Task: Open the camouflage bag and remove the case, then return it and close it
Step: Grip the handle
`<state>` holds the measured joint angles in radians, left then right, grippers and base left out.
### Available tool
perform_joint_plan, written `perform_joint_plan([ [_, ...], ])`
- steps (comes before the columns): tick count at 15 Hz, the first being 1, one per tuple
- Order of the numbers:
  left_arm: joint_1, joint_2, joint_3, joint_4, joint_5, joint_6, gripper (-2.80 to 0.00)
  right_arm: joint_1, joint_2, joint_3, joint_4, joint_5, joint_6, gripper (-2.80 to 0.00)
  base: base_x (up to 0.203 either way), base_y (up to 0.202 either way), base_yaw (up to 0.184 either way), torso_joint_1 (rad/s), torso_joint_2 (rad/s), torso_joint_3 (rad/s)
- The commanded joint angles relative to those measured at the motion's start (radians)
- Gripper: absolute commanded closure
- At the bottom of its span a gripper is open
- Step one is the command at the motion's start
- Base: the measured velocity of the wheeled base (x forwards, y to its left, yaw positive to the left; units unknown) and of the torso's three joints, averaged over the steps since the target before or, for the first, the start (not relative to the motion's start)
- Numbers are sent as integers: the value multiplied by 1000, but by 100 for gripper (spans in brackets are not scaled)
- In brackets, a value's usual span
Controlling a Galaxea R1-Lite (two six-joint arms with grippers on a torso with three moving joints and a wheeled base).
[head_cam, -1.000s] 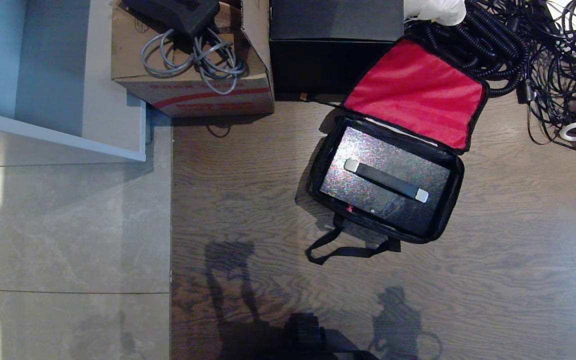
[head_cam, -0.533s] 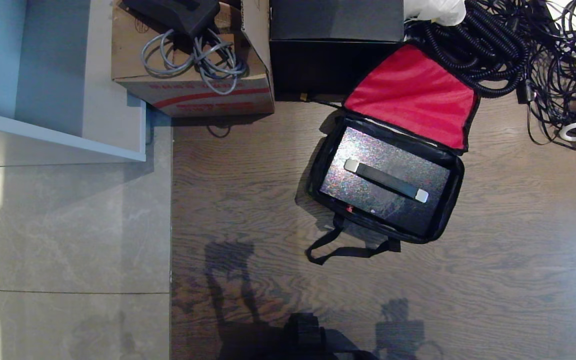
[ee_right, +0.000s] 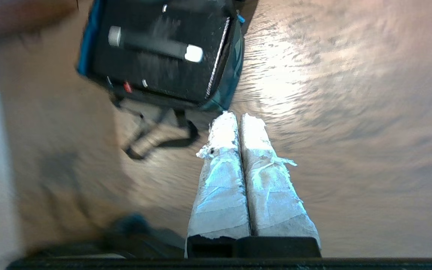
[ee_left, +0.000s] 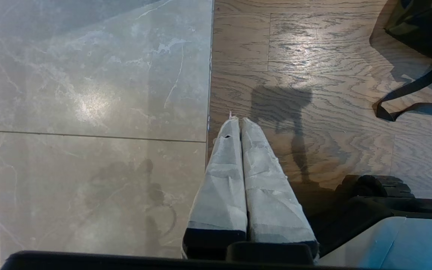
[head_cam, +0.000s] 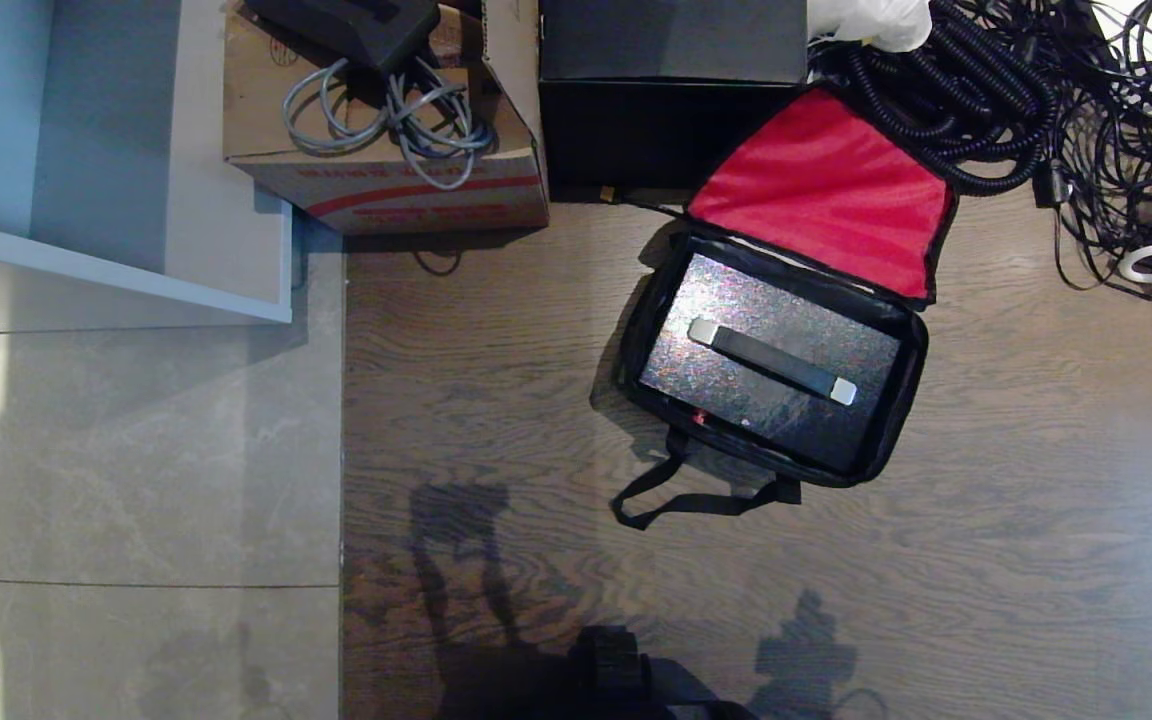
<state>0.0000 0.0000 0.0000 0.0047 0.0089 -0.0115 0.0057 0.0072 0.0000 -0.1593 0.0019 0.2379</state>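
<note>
The camouflage bag [head_cam: 898, 430] lies open on the wooden floor, its red-lined flap [head_cam: 826, 190] thrown back against a black box. Inside lies the case [head_cam: 736, 290], glittery, with a black bar handle [head_cam: 771, 362] with silver ends. The bag's black strap [head_cam: 696, 505] trails on the floor. Neither gripper shows in the head view, only shadows. My right gripper [ee_right: 234, 115] is shut and empty above the floor, a short way from the bag [ee_right: 234, 63] and the case [ee_right: 171, 75]. My left gripper [ee_left: 237, 120] is shut and empty over the tile-wood seam, far from the bag's corner [ee_left: 422, 22].
Behind the bag stand a black cube box [head_cam: 671, 90] and a cardboard box [head_cam: 386, 170] holding grey cables. A tangle of black cables [head_cam: 1036, 90] fills the far right. A grey-blue panel [head_cam: 116, 150] lies at the far left. My base [head_cam: 626, 680] is at the near edge.
The red flap has settled and looks a little narrower. The right arm's shadow on the floor has shifted at the near edge. Bag and case have stayed put.
</note>
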Motion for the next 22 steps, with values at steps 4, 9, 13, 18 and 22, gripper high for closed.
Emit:
perform_joint_plan([
  [4, 0, 0, 0, 0, 0, -1, 0, 0, -4, 40, 12, -2, 722, 0, 0, 0, 0, 0, 0, 0],
  [9, 0, 0, 0, 0, 0, -1, 0, 0, -4, 40, 9, -23, 1072, 0, 0, 0, 0, 0, 0, 0],
  [13, 0, 0, 0, 0, 0, -1, 0, 0, -4, 40, 11, -23, 1072, 0, 0, 0, 0, 0, 0, 0],
  [18, 0, 0, 0, 0, 0, -1, 0, 0, -4, 40, 11, -23, 1072, 0, 0, 0, 0, 0, 0, 0],
  [22, 0, 0, 0, 0, 0, -1, 0, 0, -4, 40, 11, -23, 1072, 0, 0, 0, 0, 0, 0, 0],
])
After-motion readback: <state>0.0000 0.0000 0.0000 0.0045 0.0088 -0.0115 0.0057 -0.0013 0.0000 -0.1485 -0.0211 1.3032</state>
